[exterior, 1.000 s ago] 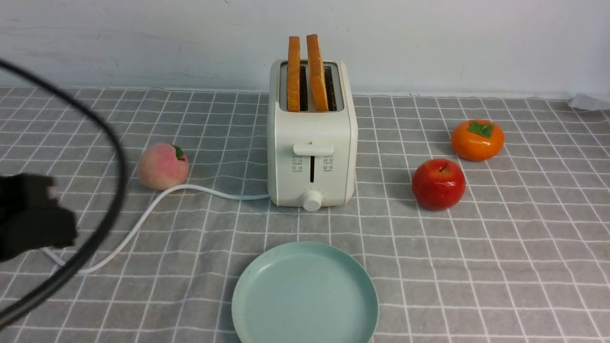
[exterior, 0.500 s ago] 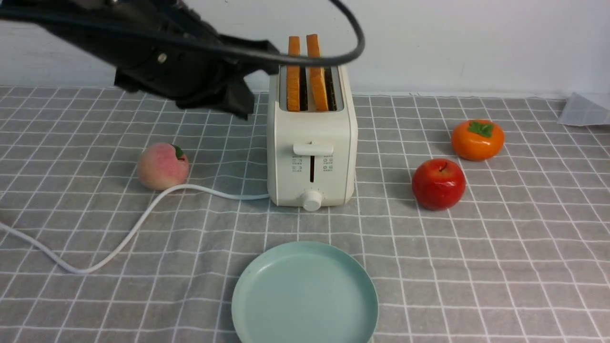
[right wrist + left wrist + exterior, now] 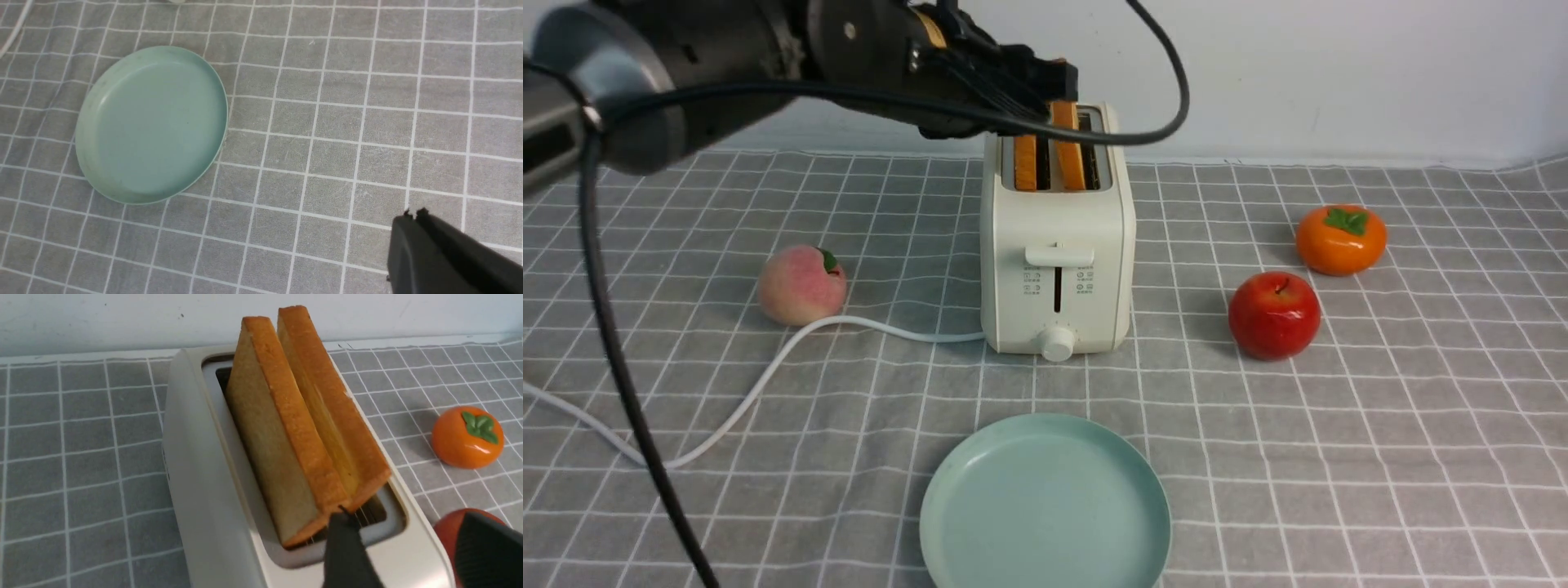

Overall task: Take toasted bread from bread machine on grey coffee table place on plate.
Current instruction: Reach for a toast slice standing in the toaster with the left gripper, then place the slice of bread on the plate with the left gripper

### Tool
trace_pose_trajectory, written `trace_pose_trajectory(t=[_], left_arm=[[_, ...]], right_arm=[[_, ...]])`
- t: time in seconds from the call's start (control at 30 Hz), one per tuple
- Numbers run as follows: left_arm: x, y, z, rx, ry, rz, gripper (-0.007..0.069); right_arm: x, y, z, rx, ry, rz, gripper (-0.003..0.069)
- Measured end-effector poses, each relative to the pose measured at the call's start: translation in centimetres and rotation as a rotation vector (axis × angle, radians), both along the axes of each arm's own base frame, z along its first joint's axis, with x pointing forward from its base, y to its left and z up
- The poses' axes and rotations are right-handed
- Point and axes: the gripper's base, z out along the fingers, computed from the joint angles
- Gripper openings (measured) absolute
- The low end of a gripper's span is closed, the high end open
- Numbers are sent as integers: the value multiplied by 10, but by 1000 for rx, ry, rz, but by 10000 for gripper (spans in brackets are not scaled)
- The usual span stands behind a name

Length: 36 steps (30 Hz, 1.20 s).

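From the front, the left gripper [image 3: 1045, 86] is hovering just above the cream bread machine [image 3: 1058, 269]. The two toasted bread slices [image 3: 1068, 155] are standing upright in its slots. The mint-green plate [image 3: 1045, 506] is lying bare in front of the machine.

In the left wrist view, the black fingers [image 3: 347, 551] are standing wide apart and holding nothing. One tip is sitting right at the near corner of the slices. I think the risk is here: the slices are only a little apart at that end, so a closing grip may catch both, or pinch only crust and drop the slice.

In the right wrist view, the right gripper [image 3: 413, 213] is pressed shut and empty, over the grey coffee table [image 3: 327, 122] near the plate.

The checked cloth is lying flat. A peach [image 3: 801, 286], a red apple [image 3: 1274, 315], a persimmon [image 3: 1340, 239] and the white cord [image 3: 768, 376] are resting on it, before a plain white wall [image 3: 1339, 73].
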Motion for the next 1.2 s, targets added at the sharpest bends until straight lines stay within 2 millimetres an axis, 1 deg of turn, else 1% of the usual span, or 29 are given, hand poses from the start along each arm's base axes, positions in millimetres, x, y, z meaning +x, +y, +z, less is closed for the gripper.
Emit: trace_pose_trajectory(t=[0.03,0.07,0.1,0.13,0.2,0.33,0.4,0.43,0.47,0.5,0.53,0.57,0.6,0.7,0.8,0.83,0.87,0.9,0.93,0.97,1.0,1.13,1.2], left_arm=[[7,-3,-9,-6,-14,5,435],[9,-4,-12,-5,-12,6,442],[16,-6,-21,-10,-23,11,479],[19,-8,-27,-11,-23,13,488],[25,-10,-35,-15,-34,18,488],[31,-12,-43,-23,-56,23,440],[34,-13,-48,-16,-67,23,337],[34,-13,-48,-15,-69,23,314],[34,-13,-48,-16,-72,23,265],[34,-13,-48,-12,-75,21,160],[34,-13,-47,-11,-77,20,122],[32,-13,-44,-9,-79,18,81],[31,-12,-42,-3,-78,16,72],[26,-9,-31,12,-88,10,79],[18,-5,-14,40,-114,0,79],[17,-4,-13,42,-116,0,79],[12,-2,-4,55,-126,-3,79],[11,-1,-2,58,-124,-4,79],[3,3,10,64,-129,-6,79],[3,3,9,66,-126,-6,79],[-7,8,25,69,-139,-7,79],[-33,20,59,69,-154,-5,79],[-51,28,81,57,-179,-4,79]], right_arm=[[0,0,0,3,0,1,-3],[0,0,0,3,0,1,-3],[0,0,0,3,0,1,-1],[0,0,0,3,0,1,-1],[0,0,0,3,0,1,0],[0,0,0,3,0,1,1],[0,0,0,2,-1,1,1],[0,0,0,2,0,2,1],[0,0,0,2,0,2,2],[0,0,0,2,2,3,4],[0,0,0,2,2,3,4],[0,0,0,2,3,3,4],[0,0,0,2,4,3,6],[0,0,0,2,4,3,9],[0,0,0,2,4,3,13],[0,0,0,2,4,3,13],[0,0,0,2,4,3,13],[0,0,0,2,4,3,13],[0,0,0,2,4,3,15],[0,0,0,2,4,3,15],[0,0,0,0,3,5,17],[0,0,0,-7,-1,13,18],[0,0,0,-9,-2,16,18]])
